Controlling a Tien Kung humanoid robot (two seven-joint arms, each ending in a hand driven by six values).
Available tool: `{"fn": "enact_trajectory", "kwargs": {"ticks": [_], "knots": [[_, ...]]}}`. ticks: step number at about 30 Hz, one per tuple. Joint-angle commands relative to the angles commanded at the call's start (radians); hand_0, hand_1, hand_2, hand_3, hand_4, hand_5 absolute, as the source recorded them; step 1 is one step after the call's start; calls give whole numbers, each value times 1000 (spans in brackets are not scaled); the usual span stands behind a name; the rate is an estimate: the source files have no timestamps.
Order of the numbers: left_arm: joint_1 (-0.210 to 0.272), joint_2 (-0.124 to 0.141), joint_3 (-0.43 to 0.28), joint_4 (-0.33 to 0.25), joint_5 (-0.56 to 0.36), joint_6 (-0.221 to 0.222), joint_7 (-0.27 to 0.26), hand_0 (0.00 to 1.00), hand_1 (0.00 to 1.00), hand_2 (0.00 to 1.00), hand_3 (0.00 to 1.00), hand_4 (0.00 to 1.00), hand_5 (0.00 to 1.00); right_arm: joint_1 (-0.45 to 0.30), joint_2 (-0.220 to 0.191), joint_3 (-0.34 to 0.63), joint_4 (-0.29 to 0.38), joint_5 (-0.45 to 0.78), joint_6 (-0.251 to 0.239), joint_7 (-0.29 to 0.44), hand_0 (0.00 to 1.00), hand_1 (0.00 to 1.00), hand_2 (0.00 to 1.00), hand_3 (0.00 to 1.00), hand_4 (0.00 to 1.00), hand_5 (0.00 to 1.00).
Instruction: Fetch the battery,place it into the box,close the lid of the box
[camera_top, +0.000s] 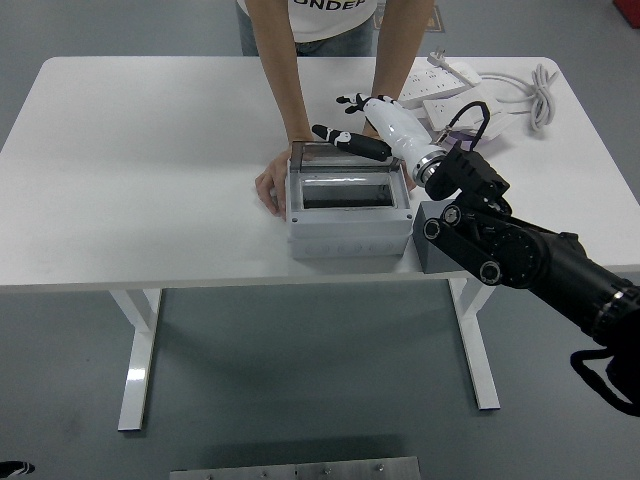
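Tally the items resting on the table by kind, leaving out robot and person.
Grey box with clear lid: 1
Dark grey block, probably the battery: 1
White power strips: 2
Coiled white cable: 1
Total: 5

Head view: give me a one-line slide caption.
Right hand moves above the open clear lid of the grey box while a person's hand steadies it.

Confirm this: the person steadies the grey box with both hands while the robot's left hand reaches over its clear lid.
Wrong hand. The head view shows the right hand over the clear lid; the person's hand does steady the grey box.
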Motion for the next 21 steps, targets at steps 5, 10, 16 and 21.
{"fn": "enact_trajectory", "kwargs": {"ticks": [5, 10, 16, 21], "knots": [[4, -1, 1, 0, -3, 3, 0, 856, 895, 831, 790, 838, 495, -11, -8, -8, 30, -18, 3, -14, 998, 787, 754, 805, 983, 998], [6, -2, 4, 0, -8, 4, 0, 856, 895, 831, 790, 838, 495, -24, -18, -9, 65, -48, 10, -36, 998, 787, 754, 805, 983, 998], [10, -5, 5, 0, -10, 5, 0, 857, 895, 831, 789, 839, 496, -38, -34, -4, 117, -83, 12, -63, 960, 731, 717, 777, 978, 998], [12, -5, 6, 0, -11, 6, 0, 857, 895, 832, 789, 839, 495, -47, -45, -2, 158, -109, 11, -85, 914, 704, 702, 755, 978, 998]]}}
